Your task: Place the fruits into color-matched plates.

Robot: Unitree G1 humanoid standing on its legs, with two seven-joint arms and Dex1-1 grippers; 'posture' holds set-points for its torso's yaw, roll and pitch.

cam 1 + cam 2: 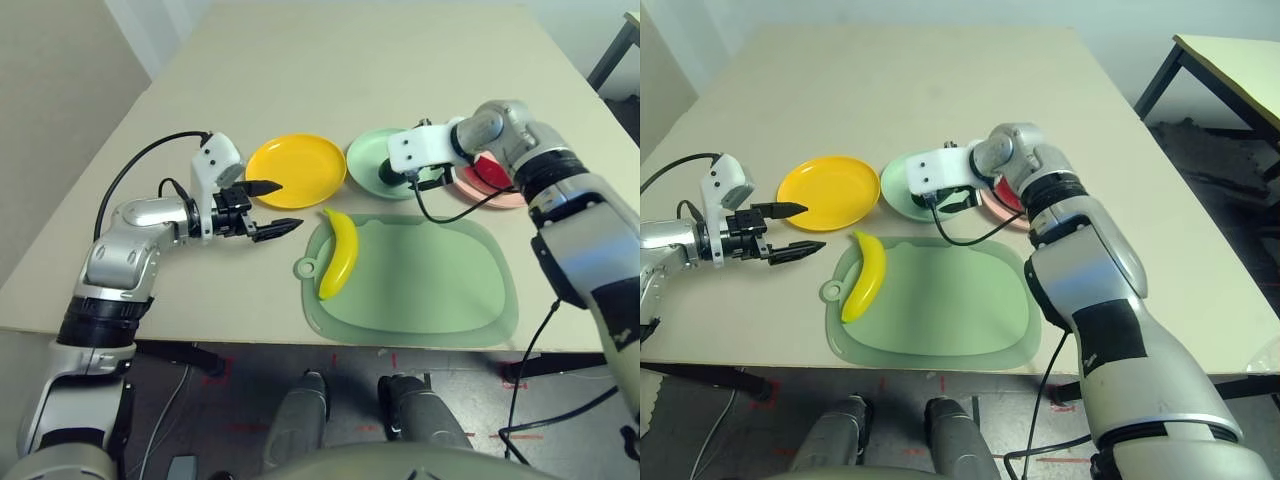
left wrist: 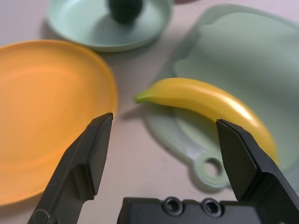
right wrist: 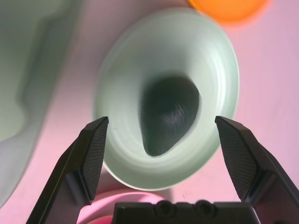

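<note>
Your left gripper (image 1: 272,208) hangs empty, jaws spread wide, beside the curved yellow toy banana (image 1: 339,252) on the pale green cutting board (image 1: 440,285) — straddle its middle squarely before closing.

Three plates sit in a row on the table: one yellow (image 1: 296,166), one green (image 1: 372,152) and one pink (image 1: 497,190). Three toy fruits are out as well: one banana (image 1: 340,252), one avocado (image 3: 169,114) and one watermelon wedge (image 1: 490,172) (mostly hidden behind the right arm). There is a single cutting board (image 1: 430,285), and two grippers, the left (image 1: 277,207) and the right (image 1: 425,176).
</note>
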